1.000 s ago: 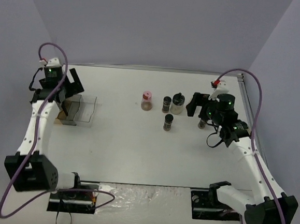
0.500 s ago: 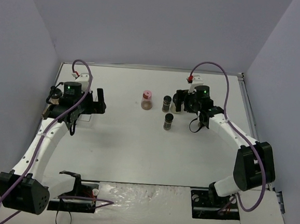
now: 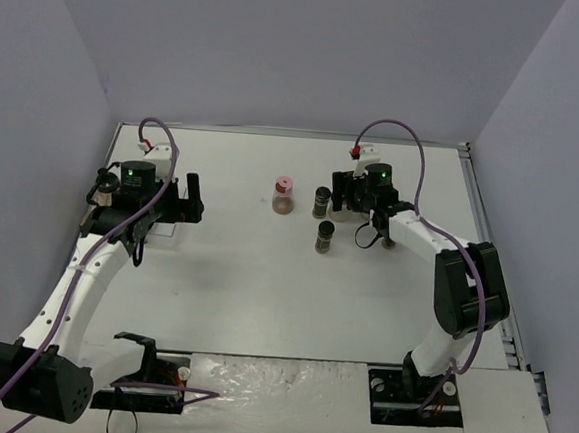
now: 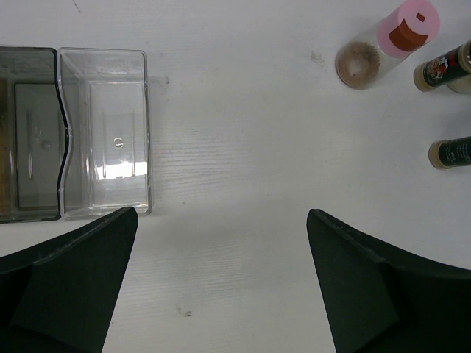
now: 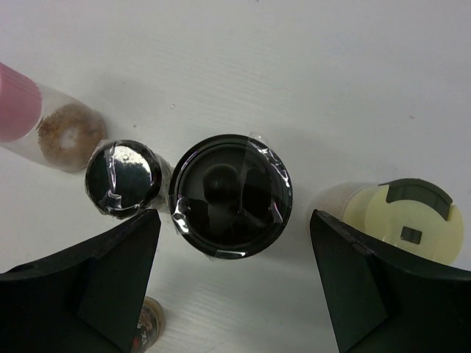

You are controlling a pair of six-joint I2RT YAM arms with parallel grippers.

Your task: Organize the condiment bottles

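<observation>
Three jars show in full in the top view: a pink-capped jar (image 3: 283, 194) and two narrow black-capped jars (image 3: 321, 200) (image 3: 324, 235). My right gripper (image 3: 343, 195) hovers open over a wide black-capped jar (image 5: 230, 195), one finger on each side, not touching. Beside it are a narrow black-capped jar (image 5: 123, 176), the pink-capped jar (image 5: 66, 136), a pale-yellow-capped jar (image 5: 416, 217) and another jar (image 5: 149, 323) at the bottom edge. My left gripper (image 3: 186, 196) is open and empty over bare table (image 4: 221, 279). Its view shows the pink-capped jar (image 4: 408, 22) and two black-capped jars (image 4: 449, 70) (image 4: 452, 152).
A clear compartmented tray (image 4: 103, 132) lies at the left; its near compartment holds nothing, and the darker one (image 4: 29, 132) beside it is unclear. In the top view my left arm (image 3: 130, 204) covers most of the tray. Grey walls close in the table's sides and back.
My left gripper has swung from the tray towards the table's middle. My right gripper has moved left from the right side to above the wide black-capped jar.
</observation>
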